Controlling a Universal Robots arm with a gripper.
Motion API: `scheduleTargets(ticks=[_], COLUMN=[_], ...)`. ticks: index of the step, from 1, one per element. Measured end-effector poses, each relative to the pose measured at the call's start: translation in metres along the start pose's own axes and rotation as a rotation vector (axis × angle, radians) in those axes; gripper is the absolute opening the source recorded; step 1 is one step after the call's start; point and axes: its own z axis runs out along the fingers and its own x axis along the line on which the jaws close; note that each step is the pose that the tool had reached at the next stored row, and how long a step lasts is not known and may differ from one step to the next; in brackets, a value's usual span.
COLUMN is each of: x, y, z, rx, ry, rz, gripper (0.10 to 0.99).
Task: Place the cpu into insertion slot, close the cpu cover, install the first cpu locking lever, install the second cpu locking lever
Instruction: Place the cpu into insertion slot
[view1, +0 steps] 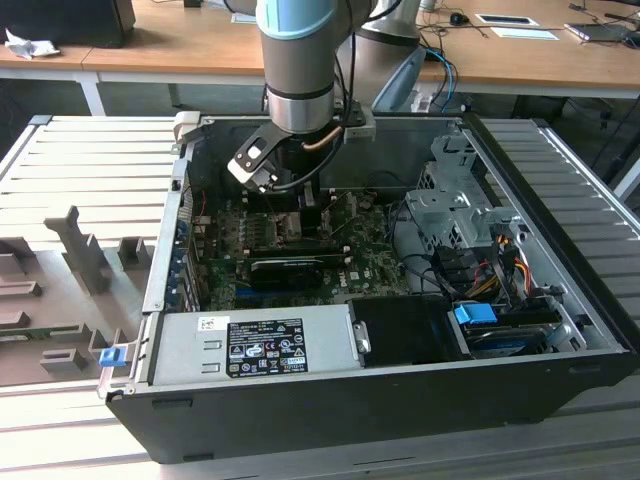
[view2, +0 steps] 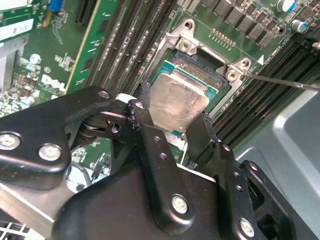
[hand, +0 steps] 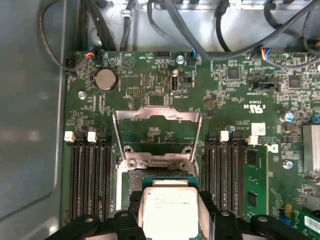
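On the exterior view's left, a grey tray (view1: 60, 290) with cut-outs lies beside the open case (view1: 350, 415). Inside the case, a power supply (view1: 250, 345) sits along the near wall, with the green board (view1: 375, 265) behind it. The arm (view1: 300, 60) reaches down into the case over the middle of the board. Further towards the exterior view's right stand a metal drive cage (view1: 450, 205) and a bundle of coloured wires (view1: 495, 275).

In the second wrist view, the gripper (view2: 172, 117) has its black fingers (view2: 155, 145) wide apart, clamped on two opposite edges of the cpu (view2: 177, 100). The cpu hangs silver side up, right over the slot (view2: 202, 67); I cannot tell whether it touches the slot. A thin lever (view2: 280, 81) juts out from beside one corner of the slot.

In the first wrist view, the cover (hand: 157, 115) stands raised on its hinge, clear of the slot, and the board shows through its window. Long black memory slots (hand: 90, 180) flank the slot on both sides.
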Motion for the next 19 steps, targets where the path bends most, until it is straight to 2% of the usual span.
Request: scheduleTargets(ticks=[5, 10, 15, 19], x=[0.009, 0.0106, 0.0126, 0.0126], y=[-0.001, -0.0017, -0.0018, -0.0018], z=[0.006, 0.0148, 0.0184, 0.0187], rx=[0.0, 0.0, 0.0, 0.0], ry=[-0.0019, -0.0066, -0.0138, -0.0143], rz=[0.005, 0.019, 0.018, 0.018], gripper=[0.529, 0.529, 0.529, 0.529])
